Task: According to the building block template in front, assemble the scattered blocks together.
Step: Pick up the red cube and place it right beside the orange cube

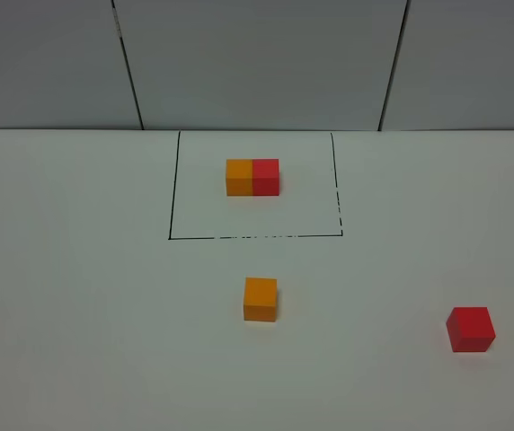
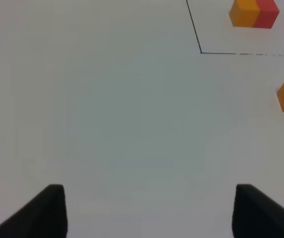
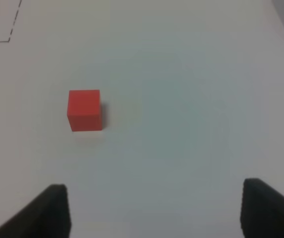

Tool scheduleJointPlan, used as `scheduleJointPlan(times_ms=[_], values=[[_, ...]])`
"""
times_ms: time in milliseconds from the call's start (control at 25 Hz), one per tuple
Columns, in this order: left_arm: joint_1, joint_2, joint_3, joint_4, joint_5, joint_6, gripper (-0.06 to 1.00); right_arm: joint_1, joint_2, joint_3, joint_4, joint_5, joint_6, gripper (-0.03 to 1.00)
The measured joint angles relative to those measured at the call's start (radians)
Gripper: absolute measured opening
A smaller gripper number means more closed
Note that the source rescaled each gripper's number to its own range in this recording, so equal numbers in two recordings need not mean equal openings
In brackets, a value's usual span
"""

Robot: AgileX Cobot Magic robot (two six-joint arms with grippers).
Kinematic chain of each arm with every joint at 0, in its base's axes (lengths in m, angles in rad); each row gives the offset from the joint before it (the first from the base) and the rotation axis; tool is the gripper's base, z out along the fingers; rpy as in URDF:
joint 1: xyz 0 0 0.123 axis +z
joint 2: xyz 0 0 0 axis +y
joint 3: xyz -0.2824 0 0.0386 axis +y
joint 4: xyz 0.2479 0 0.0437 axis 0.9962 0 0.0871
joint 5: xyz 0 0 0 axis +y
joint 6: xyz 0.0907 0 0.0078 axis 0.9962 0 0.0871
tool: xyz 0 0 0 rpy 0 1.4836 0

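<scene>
Right wrist: jaws apart near red cube (image 3: 84,110)

I look down on a plain white table (image 1: 77,314), matte and evenly lit, without glare. Behind its far edge stands a pale grey wall (image 1: 257,63) of flat panels, split by two thin dark seams (image 1: 129,67) that slant slightly.
</scene>
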Motion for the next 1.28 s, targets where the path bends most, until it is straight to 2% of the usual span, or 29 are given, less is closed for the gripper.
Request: scheduleJointPlan(times_ms=[680, 760, 880, 960, 1280], values=[[0.000, 0.000, 0.000, 0.000, 0.000, 0.000, 0.53, 0.000, 0.000, 0.000, 0.001, 0.000, 0.000, 0.47], [0.000, 0.000, 0.000, 0.000, 0.000, 0.000, 0.53, 0.000, 0.001, -0.001, 0.001, 0.000, 0.000, 0.56], [0.000, 0.000, 0.000, 0.000, 0.000, 0.000, 0.53, 0.000, 0.041, -0.031, 0.007, -0.002, 0.002, 0.87], [0.000, 0.000, 0.000, 0.000, 0.000, 0.000, 0.53, 0.000, 0.100, -0.070, 0.026, -0.003, 0.022, 0.97], [0.000, 0.000, 0.000, 0.000, 0.000, 0.000, 0.53, 0.000, 0.553, -0.225, 0.102, -0.023, 0.032, 1.00]])
